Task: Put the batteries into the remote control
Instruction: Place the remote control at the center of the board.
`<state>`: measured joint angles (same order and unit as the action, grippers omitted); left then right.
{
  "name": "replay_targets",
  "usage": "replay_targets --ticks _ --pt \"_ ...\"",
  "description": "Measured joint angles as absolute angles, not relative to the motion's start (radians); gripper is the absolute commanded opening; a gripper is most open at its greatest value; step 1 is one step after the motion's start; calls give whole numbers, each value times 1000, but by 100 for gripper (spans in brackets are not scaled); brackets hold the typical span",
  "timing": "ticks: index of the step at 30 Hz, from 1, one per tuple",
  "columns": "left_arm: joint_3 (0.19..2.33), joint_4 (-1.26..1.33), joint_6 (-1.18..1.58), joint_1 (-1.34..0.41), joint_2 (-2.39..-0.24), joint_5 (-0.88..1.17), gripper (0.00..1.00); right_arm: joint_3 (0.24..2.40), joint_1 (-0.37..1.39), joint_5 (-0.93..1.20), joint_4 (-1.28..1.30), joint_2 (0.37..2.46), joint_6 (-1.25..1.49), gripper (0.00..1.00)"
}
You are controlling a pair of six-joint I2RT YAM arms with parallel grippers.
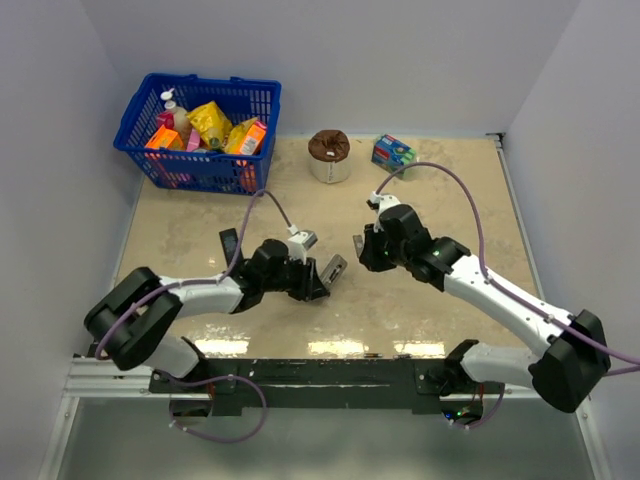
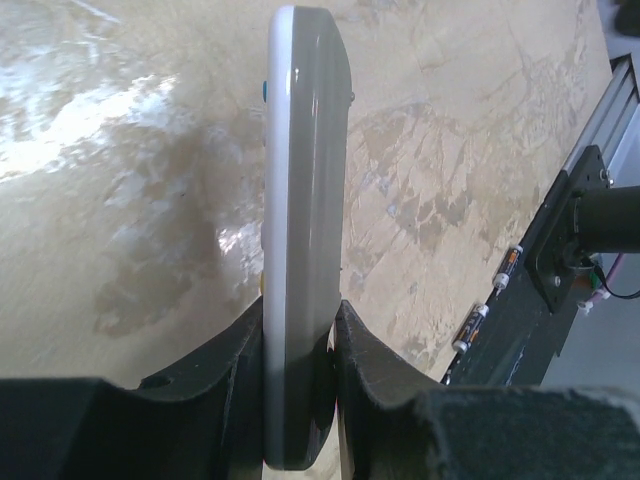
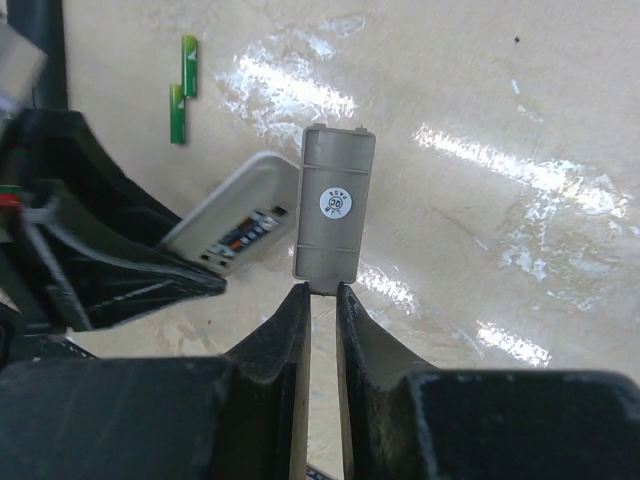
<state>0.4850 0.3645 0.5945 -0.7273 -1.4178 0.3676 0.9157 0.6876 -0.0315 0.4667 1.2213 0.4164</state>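
Observation:
The remote control (image 2: 305, 200) stands edge-on in my left gripper (image 2: 300, 310), which is shut on its lower end; white face to the left, grey back to the right. In the right wrist view the remote control (image 3: 240, 222) shows an open battery bay with dark and orange shapes inside. My right gripper (image 3: 322, 290) is shut on the bottom tab of a grey battery cover (image 3: 335, 215) with a round sticker, held just beside that bay. Two batteries (image 2: 507, 268) lie at the table's near edge against the black rail. From above, the two grippers (image 1: 325, 275) (image 1: 360, 245) nearly meet mid-table.
Two green stick-like pieces (image 3: 183, 90) lie on the table beyond the remote. A slim black remote (image 1: 229, 243) lies behind my left arm. At the back stand a blue basket (image 1: 135, 120) of packets, a brown-topped roll (image 1: 329, 155) and a green-blue box (image 1: 394, 152).

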Motion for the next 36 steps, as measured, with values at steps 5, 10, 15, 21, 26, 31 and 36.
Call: replay_targets --ticks 5,10,15,21,26,31,36 --pt "557 408 595 -776 -1568 387 25 908 686 -67 456 1158 417 0" --pt "558 478 615 -796 -1660 411 43 908 687 -70 458 1159 408 0" --pt "556 504 617 -800 -1655 390 57 908 687 -70 458 1159 393 0" --pt "542 482 607 -801 -1603 319 75 911 687 -64 460 1185 359 0" --pt "508 363 537 -801 -1449 204 78 957 687 -34 486 1213 319 0" --pt "493 297 330 -804 -1167 98 80 1046 686 62 527 1220 288 0" --pt "493 307 -6 -813 -960 47 86 1143 687 189 565 1238 257 0"
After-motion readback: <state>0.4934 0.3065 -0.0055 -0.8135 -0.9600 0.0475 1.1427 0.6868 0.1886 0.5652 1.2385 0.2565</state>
